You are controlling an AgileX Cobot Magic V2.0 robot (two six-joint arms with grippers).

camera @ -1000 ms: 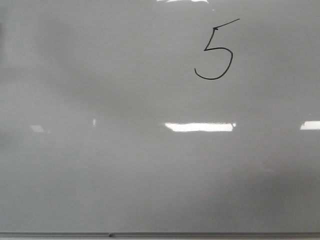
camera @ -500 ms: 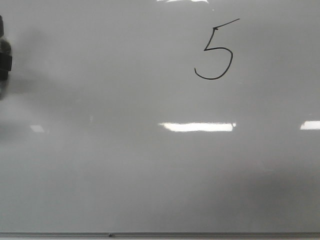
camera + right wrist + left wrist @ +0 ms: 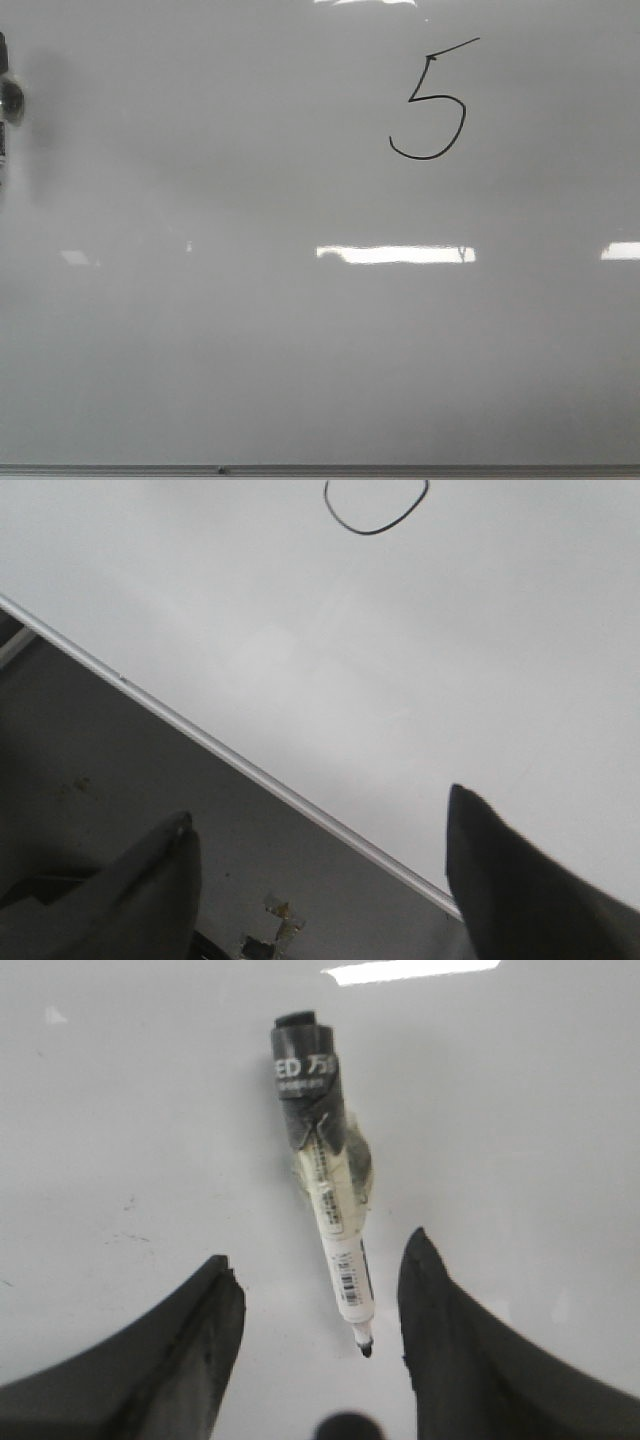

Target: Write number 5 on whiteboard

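The whiteboard [image 3: 250, 340] fills the front view. The number 5 [image 3: 430, 105] is drawn in thin black line at its upper right. Its rounded belly [image 3: 375, 515] shows in the right wrist view. A white marker [image 3: 330, 1190] with a black end, clear tape round its middle and a bare tip lies flat on the board [image 3: 120, 1110]. My left gripper [image 3: 320, 1250] is open above it, one finger on each side of the tip, not touching. A bit of the marker [image 3: 6, 110] shows at the front view's left edge. My right gripper [image 3: 318, 805] is open and empty over the board's edge.
The board's thin grey metal edge [image 3: 400, 468] runs along the front and crosses the right wrist view [image 3: 250, 770]. Beyond it is a dark grey surface [image 3: 120, 770] with a scrap of tape [image 3: 280, 915]. Bright light reflections [image 3: 395, 254] lie on the board.
My left gripper has moved off the marker at the front view's left edge. The 5 has not changed.
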